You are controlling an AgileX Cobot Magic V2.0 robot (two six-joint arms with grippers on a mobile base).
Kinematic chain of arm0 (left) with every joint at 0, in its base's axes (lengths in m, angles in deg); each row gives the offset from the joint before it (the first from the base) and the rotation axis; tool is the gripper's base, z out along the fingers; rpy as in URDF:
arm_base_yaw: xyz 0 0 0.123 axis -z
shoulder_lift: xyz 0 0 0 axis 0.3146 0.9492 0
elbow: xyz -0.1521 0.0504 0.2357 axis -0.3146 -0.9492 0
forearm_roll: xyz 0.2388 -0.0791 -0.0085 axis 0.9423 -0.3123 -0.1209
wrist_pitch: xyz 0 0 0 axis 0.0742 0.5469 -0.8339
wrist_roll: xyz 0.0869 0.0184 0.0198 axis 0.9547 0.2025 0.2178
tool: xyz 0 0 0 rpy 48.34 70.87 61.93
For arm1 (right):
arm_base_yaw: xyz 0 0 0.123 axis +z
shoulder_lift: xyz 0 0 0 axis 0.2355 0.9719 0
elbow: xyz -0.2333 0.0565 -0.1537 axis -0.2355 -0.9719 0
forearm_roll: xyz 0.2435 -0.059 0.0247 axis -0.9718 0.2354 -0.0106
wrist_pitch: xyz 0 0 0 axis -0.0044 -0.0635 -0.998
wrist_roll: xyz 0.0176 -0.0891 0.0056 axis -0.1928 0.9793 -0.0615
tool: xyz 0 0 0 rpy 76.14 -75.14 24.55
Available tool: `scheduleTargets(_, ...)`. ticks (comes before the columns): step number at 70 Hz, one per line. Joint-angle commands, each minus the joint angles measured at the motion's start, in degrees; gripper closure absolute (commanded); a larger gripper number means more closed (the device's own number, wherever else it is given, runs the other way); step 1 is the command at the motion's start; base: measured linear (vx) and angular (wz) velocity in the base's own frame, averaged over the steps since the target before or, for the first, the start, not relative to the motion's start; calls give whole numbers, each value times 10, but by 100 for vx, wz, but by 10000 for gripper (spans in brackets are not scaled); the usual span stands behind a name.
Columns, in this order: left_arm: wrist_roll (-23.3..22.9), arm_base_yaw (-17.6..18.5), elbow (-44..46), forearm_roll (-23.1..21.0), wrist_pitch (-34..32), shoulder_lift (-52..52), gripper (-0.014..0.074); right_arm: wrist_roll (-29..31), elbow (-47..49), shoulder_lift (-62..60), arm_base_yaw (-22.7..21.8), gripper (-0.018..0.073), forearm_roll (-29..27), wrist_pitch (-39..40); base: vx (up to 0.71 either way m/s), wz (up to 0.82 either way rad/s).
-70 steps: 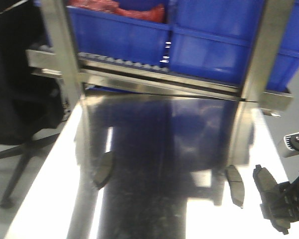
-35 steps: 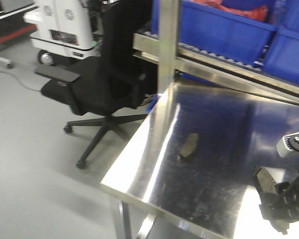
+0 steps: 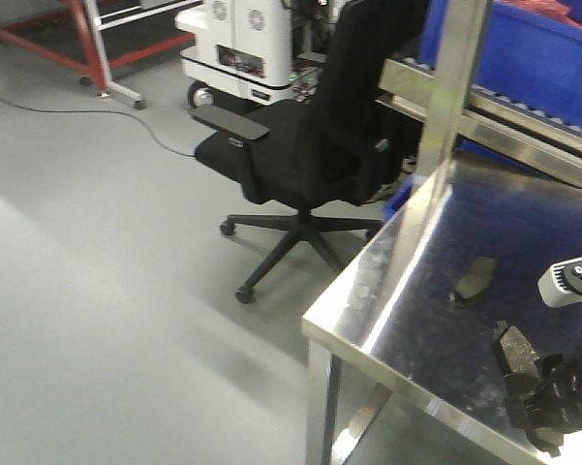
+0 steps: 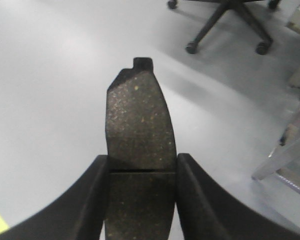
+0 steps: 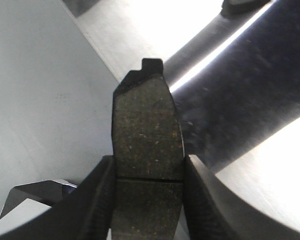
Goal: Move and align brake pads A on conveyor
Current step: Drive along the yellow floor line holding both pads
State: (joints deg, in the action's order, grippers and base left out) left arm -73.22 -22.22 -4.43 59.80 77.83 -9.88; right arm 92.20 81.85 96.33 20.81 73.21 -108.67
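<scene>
We see a dark grey pad point(image 4: 139, 120) with pale flecks, a second pad point(image 5: 147, 130) brownish grey, a silvery worktop point(image 3: 407, 281), a black chair point(image 3: 300, 145), blue bins point(image 3: 552, 58) and a pale grey floor point(image 3: 97, 291).

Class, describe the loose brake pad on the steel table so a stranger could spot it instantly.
Find the shiny steel table beside the black office chair. On its top lies a dark curved brake pad. It lies free; two other pads are clamped, one in each tool.

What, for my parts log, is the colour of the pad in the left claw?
Dark grey-brown brake pad, pale speckles; left wrist view.
</scene>
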Motion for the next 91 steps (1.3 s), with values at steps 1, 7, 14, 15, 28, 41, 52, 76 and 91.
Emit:
scheduleTargets(1, 0, 1, 16, -1, -41, -2, 476, 4, 16, -9, 0, 559, -7, 31, -9, 41)
scheduleTargets(7, 0, 1, 16, -1, -41, -2, 476, 4, 16, -9, 0, 559, -7, 30, -8, 42)
scheduleTargets(14, 0, 1, 16, -1, -41, -2, 476, 4, 16, -9, 0, 559, -7, 27, -7, 47)
scheduleTargets(15, 0, 1, 16, -1, -41, -2, 476, 4, 16, -9, 0, 559, -7, 26, -6, 49)
scheduleTargets(28, 0, 1, 16, -1, -41, -2, 476, 4, 16, -9, 0, 559, -7, 25, -5, 52)
scheduleTargets(41, 0, 1, 16, -1, -41, -2, 476, 4, 16, -9, 0, 559, -7, 25, -3, 59)
scheduleTargets(52, 0, 1, 16, -1, -41, -2, 476, 4, 16, -9, 0, 559, -7, 25, -1, 62)
scheduleTargets(76, 0, 1, 16, -1, -41, -2, 476, 4, 16, -9, 0, 559, -7, 22, 2, 46)
scheduleTargets(91, 0, 1, 16, -1, -41, -2, 476, 4, 16, -9, 0, 559, -7, 17, 9, 31)
